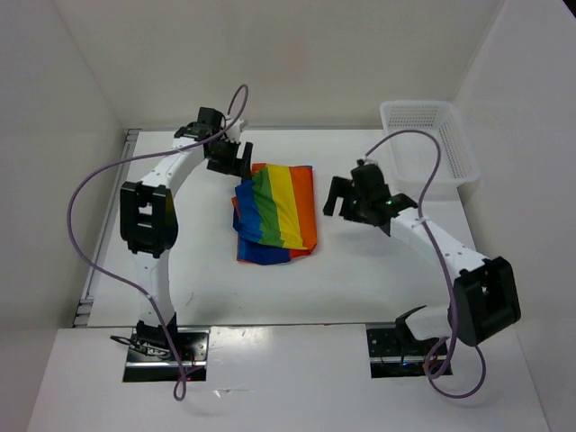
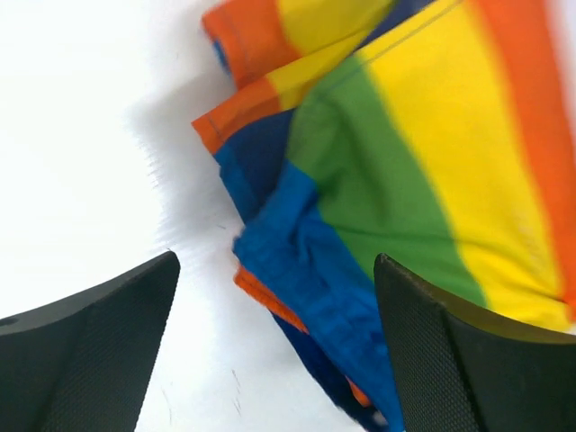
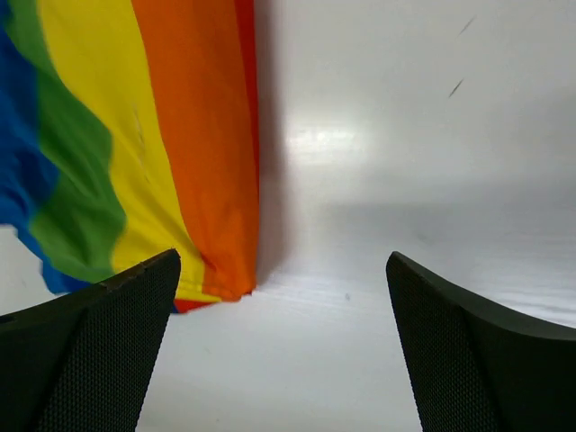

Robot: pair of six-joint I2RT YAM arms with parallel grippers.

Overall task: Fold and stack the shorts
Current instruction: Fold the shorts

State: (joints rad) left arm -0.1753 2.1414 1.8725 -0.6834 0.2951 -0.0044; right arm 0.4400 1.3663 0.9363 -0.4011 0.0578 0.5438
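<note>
The rainbow-striped shorts point(image 1: 277, 214) lie folded in a rough rectangle at the middle of the table. My left gripper point(image 1: 229, 156) is open and empty, just off their far left corner; in the left wrist view the blue and green folds point(image 2: 378, 180) lie partly between its fingers point(image 2: 468, 360). My right gripper point(image 1: 345, 198) is open and empty to the right of the shorts; its wrist view shows the orange edge point(image 3: 198, 153) left of the gap, with bare table between the fingers point(image 3: 90, 351).
A white mesh plastic basket point(image 1: 432, 139) stands at the far right corner of the table. White walls close in the table at the back and sides. Purple cables loop over both arms.
</note>
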